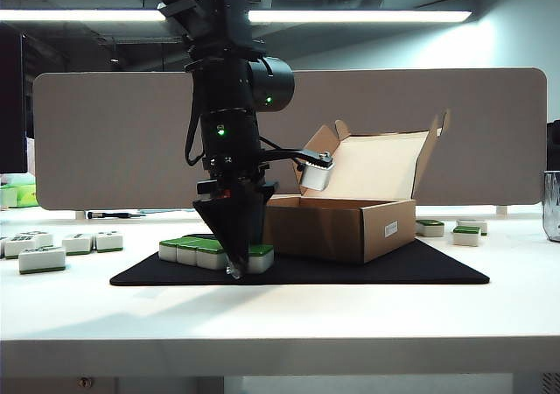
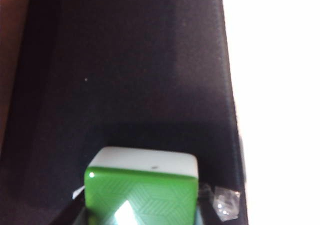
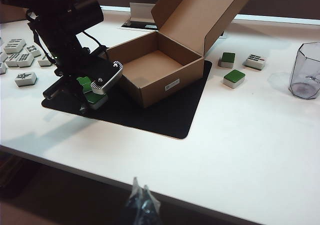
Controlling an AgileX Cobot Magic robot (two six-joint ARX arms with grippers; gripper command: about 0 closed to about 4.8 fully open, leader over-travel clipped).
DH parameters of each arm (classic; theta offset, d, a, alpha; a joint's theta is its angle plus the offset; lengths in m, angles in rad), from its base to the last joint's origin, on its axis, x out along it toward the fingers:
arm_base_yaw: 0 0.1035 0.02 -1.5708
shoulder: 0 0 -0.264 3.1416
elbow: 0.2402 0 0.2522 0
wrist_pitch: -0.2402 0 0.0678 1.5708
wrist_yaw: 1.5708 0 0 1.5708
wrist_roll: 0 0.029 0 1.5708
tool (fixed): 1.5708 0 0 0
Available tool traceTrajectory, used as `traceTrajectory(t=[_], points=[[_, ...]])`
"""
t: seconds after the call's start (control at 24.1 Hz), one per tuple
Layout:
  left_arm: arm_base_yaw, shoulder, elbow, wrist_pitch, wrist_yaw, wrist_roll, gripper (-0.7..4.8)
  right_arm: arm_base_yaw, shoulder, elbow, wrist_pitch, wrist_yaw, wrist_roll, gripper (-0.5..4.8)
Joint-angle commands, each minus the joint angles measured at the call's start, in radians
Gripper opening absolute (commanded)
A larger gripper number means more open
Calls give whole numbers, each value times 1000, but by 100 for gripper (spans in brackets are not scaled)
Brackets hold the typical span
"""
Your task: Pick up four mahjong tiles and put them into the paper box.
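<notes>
While the right gripper (image 3: 140, 197) waits pinched shut well above table height, the left gripper (image 1: 234, 267) straddles the mahjong tiles (image 1: 216, 253), grip undeterminable.

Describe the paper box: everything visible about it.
The paper box is a shallow brown cardboard mailer, paler inside, standing open with its hinged flap lid raised behind it and side tabs showing. A small white label sits on one side wall. It rests on the black mat, right of the row of mahjong tiles where the left gripper works. In the right wrist view its interior looks empty. Nothing visibly grips it.
</notes>
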Motion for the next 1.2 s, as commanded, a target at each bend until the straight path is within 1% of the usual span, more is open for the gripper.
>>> traceTrajectory(t=[0.04,0.12,0.29,0.37,0.41,0.58,0.7,0.83,0.99,1.04,1.08,1.12,1.16,1.2], points=[[-16,-16,9,8,2,-57,147,0,-11,2,10,2,1,-1],[-39,-53,9,10,2,-95,147,0,-11,2,10,2,1,-1],[-76,-131,9,47,3,-102,147,0,-11,2,10,2,1,-1],[-80,-159,9,119,3,-114,147,0,-11,2,10,2,1,-1],[-78,-160,9,206,3,-169,147,0,-11,2,10,1,1,-1],[-55,-137,9,382,4,-301,147,0,-11,2,9,-2,1,-1],[-40,-106,9,481,3,-348,147,0,-11,2,10,-2,1,-1],[-27,-74,9,520,3,-348,147,0,-11,2,9,-2,1,-1],[-20,-21,9,511,2,-348,158,0,-11,2,10,-2,1,-1],[-20,-19,9,511,0,-349,166,0,-11,2,10,-2,1,-1],[-20,-18,9,513,-1,-349,189,0,-11,2,10,-2,1,-1],[-21,-16,9,521,-1,-360,216,0,-11,2,10,-2,1,-1],[-20,-15,9,531,-1,-402,263,0,-11,2,10,-2,1,-1],[-20,-13,9,534,-1,-423,289,0,-11,2,10,-2,1,-1]])
